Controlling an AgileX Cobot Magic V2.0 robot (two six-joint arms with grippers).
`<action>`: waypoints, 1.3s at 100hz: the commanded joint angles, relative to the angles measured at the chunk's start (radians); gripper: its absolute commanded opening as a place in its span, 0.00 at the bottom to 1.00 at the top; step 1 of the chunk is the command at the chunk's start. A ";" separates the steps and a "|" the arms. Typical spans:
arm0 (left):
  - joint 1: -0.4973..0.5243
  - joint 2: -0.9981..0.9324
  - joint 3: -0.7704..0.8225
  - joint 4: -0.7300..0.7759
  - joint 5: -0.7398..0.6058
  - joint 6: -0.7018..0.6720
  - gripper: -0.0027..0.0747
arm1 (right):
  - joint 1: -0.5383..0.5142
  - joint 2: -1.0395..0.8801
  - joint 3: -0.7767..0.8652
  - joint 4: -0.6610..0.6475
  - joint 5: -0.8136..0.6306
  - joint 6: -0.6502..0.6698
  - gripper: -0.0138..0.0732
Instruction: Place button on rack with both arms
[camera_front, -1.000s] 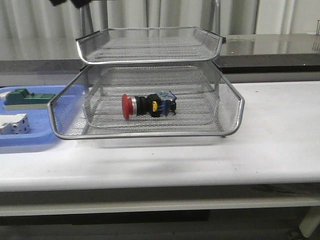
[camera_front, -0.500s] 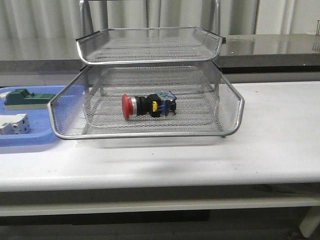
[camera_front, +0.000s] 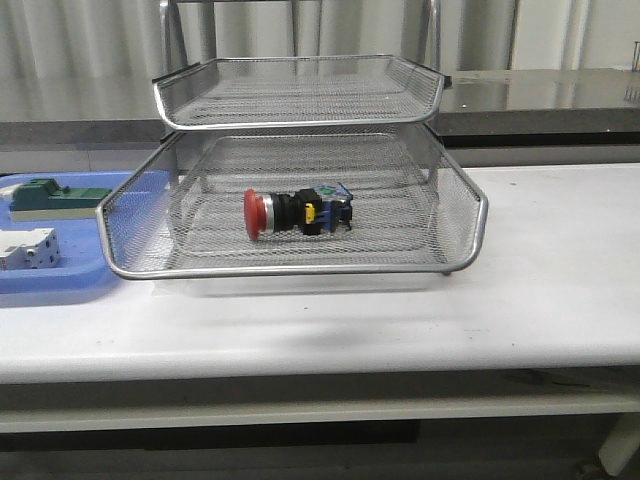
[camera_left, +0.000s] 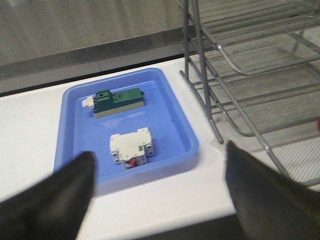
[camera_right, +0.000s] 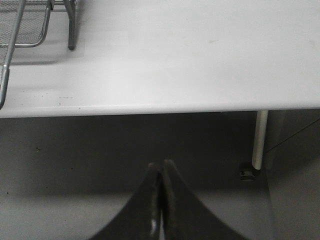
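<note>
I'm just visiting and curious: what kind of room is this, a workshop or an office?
Probably a lab or workshop test bench: a plain white table, a wire-mesh rack holding an industrial push button, and a blue tray of electrical parts.

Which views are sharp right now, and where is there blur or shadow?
Front view: sharp; the button reads clearly through the rack mesh. Left wrist view: tray parts fairly crisp, the left tool fingers blurred up close. Right wrist view: the right tool is soft, and deep shadow lies under the table edge.

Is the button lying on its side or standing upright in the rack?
On its side: the button lies across the mesh floor of the rack, red cap facing left, no tool touching it.
</note>
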 joint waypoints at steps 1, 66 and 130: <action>0.023 -0.039 0.037 -0.018 -0.127 -0.021 0.69 | -0.005 -0.002 -0.035 -0.007 -0.054 -0.002 0.08; 0.049 -0.100 0.149 -0.063 -0.384 -0.026 0.37 | -0.005 -0.002 -0.035 -0.007 -0.054 -0.002 0.08; 0.049 -0.100 0.149 -0.063 -0.384 -0.026 0.04 | -0.005 -0.002 -0.035 -0.007 -0.054 -0.002 0.08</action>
